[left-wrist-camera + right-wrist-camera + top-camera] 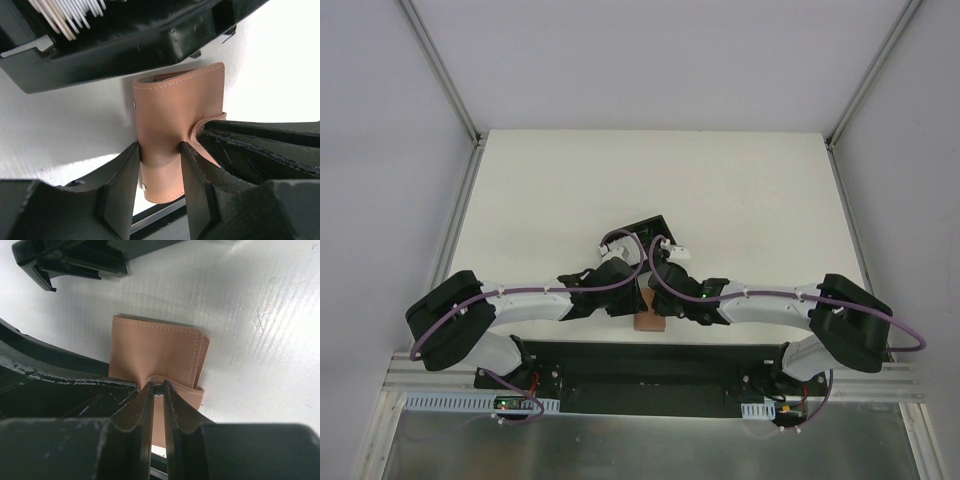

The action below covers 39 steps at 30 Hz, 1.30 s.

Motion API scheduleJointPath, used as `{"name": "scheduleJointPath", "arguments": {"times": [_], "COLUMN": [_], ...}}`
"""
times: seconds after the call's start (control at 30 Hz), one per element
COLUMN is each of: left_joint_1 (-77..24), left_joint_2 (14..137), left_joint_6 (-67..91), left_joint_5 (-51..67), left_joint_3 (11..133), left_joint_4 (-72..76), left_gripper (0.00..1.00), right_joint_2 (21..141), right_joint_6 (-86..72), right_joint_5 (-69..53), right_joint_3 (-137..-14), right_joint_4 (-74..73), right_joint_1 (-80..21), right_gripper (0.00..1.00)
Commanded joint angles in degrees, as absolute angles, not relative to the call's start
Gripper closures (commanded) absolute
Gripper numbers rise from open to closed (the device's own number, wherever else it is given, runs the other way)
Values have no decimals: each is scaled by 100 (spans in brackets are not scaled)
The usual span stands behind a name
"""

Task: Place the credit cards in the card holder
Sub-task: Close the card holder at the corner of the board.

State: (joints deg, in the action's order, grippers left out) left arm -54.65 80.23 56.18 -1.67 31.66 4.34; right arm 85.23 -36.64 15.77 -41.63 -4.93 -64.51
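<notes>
Black padded fingers of the left gripper fill the bottom of its wrist view. They're clamped on both sides of the small tan-brown leather-like folding card holder, about halfway down its body, so the leather sits snug between them with no gap.

Over on the right wrist camera, the right gripper has its fingers pressed nearly together, pinching the card holder's little closure tab right where the snap sits. So both grippers have hold of the same wallet, one on the body and one on the tab, and they're touching or close to it where they meet.

From the top camera you only get a sliver of the card holder poking out under the two wrists, near the front edge of the white table, roughly centred between the arm bases. Honestly can't tell from any view whether its bottom edge rests on the table or is lifted a bit.

Just behind it, further from the bases, is the larger black plastic box frame. A row of thin white slats stands on edge inside it. The near corner of the frame is just beside the wallet's top edge in the left wrist view.
</notes>
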Motion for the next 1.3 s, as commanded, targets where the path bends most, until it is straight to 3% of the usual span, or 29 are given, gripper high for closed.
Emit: {"name": "scheduleJointPath", "arguments": {"times": [0.0,0.33,1.0,1.27], "left_joint_1": [-5458,-5458,-5458,-5458], "left_joint_2": [8130,8139,8068,8025], "left_joint_6": [5546,5555,5634,5678], "left_joint_5": [-229,-229,-229,-220], "left_joint_3": [2927,2918,2839,2830], "left_joint_4": [-229,-220,-150,-105], "left_gripper": [61,62,61,62], "right_joint_2": [8974,8956,9755,9941], "right_joint_6": [-3832,-3999,-4254,-4604], "right_joint_5": [1379,1819,1327,1687], "right_joint_3": [-3683,-3560,-3691,-3920], "right_joint_4": [-1186,-1204,-1248,-2126], "right_joint_1": [-6688,-7057,-7233,-7322], "right_gripper": [86,86,90,90]}}
